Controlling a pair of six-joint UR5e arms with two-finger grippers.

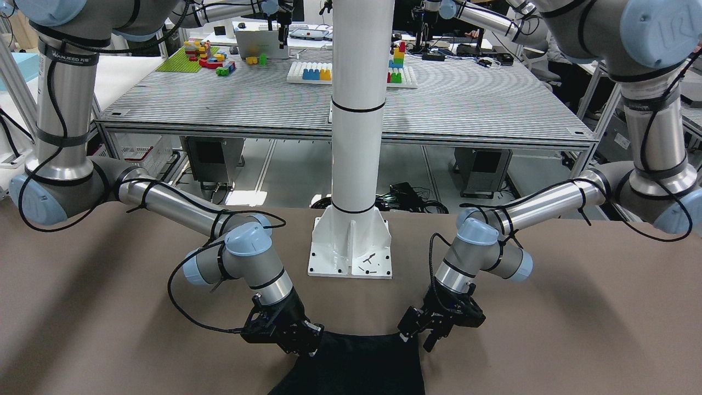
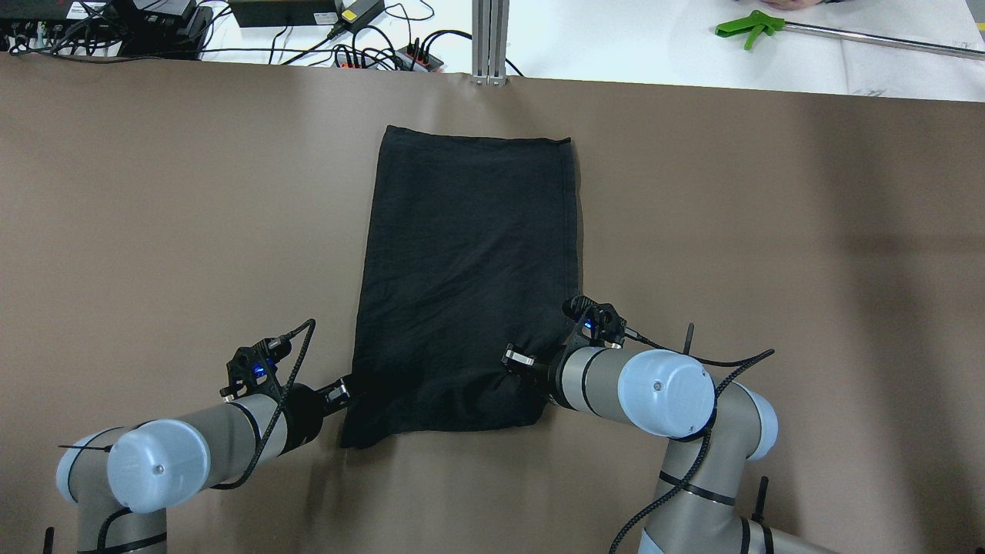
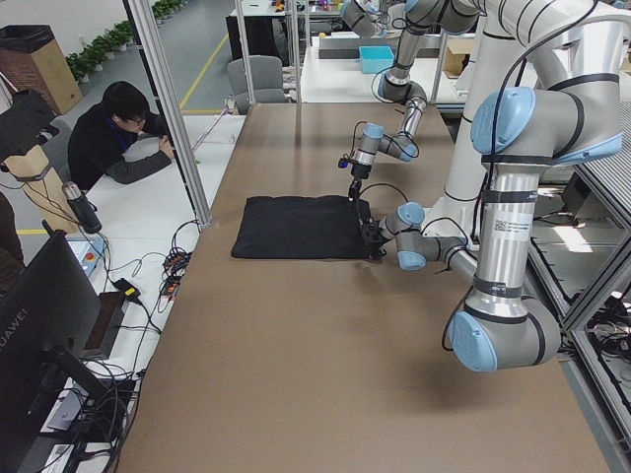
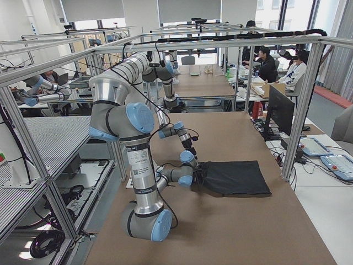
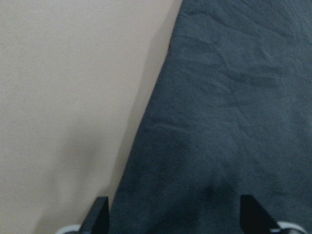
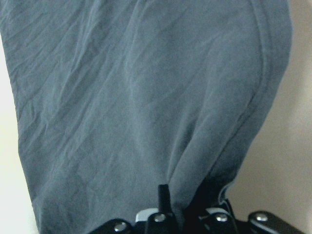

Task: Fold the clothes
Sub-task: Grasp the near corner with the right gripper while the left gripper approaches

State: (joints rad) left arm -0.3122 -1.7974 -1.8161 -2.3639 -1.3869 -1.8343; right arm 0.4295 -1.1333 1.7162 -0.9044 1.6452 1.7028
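Garment point(image 2: 469, 277): black, lay flat as a tall rectangle at mid-table, long axis running away from the robot. Far edge straight and close to the far edge of the table point(image 2: 154, 231). Hemmed right long edge straight. Near edge uneven and rumpled.

Right gripper point(image 6: 185, 200): jaws closed on a pinched ridge of fabric at the near right corner. The cloth rose into a fold there.

Left gripper point(image 5: 171, 204): jaws spread wide, nothing between them. One fingertip sat over the bare table, the other over the cloth, straddling the left long edge just up from the near left corner.

Room: broad brown tabletop showed on both sides of the garment, with a narrower strip beyond its far edge.

Surroundings: white pillar point(image 1: 351, 249) was bolted at the robot's side of the table, between the two arms and near the garment's near edge. An aluminium post point(image 2: 490, 38) stood at the far edge, cables point(image 2: 369, 54) beside it. A green-handled tool point(image 2: 746, 29) lay on the white bench beyond. An operator point(image 3: 118, 138) sat at that far side.
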